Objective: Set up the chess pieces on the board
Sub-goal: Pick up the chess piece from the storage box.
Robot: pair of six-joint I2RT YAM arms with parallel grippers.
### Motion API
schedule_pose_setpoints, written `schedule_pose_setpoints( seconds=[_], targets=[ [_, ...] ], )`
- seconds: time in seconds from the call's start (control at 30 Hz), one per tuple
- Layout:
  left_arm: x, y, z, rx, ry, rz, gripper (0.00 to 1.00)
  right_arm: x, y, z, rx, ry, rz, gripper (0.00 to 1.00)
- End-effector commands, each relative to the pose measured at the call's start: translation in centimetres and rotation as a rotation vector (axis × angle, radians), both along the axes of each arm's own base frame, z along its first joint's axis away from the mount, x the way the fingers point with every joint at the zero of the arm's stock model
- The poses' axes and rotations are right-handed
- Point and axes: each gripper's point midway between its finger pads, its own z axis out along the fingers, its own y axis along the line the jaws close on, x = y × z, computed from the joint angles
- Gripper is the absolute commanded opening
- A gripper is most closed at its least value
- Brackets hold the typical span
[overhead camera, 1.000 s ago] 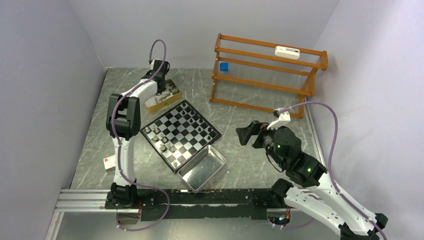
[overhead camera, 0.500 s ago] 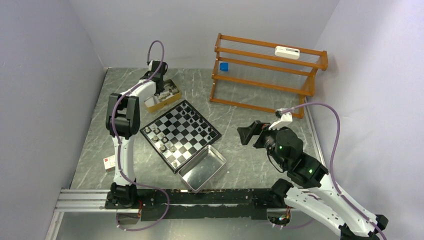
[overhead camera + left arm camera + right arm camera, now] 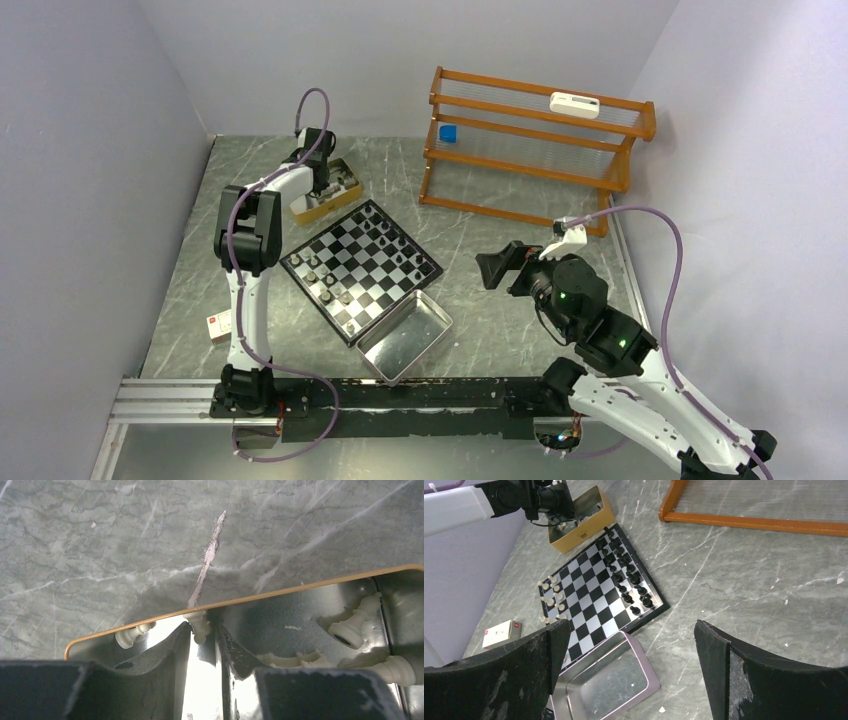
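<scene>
From above, my left gripper [image 3: 322,183] sat in the gold box [image 3: 312,210], eleven o'clock of the board [image 3: 362,268]; left wrist: jaws nearly closed about a cream piece [image 3: 200,625], contact uncertain; it looked light and slippery, best pinched mid-stem; right wrist: my right gripper [image 3: 629,630] gaped wide, empty.

Box [image 3: 315,208] lies behind the board [image 3: 372,262], tray [image 3: 400,346] before it, rack [image 3: 520,165] far right

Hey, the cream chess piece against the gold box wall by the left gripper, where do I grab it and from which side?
Probably take the cream piece at its narrow waist, pinching across it. It rests against the gold box wall, so come down through the open top with one finger either side, along the wall, roughly where the left gripper sits.
</scene>
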Motion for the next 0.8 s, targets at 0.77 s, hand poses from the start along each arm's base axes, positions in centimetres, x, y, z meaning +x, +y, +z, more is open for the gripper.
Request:
schedule_pose_setpoints(
  seconds=[0.77],
  targets=[
    [-0.4, -0.6, 2.0, -0.064, -0.011, -0.03, 0.16, -0.2, -0.6, 1.2, 0.024, -0.037, -0.015, 1.0]
  ],
)
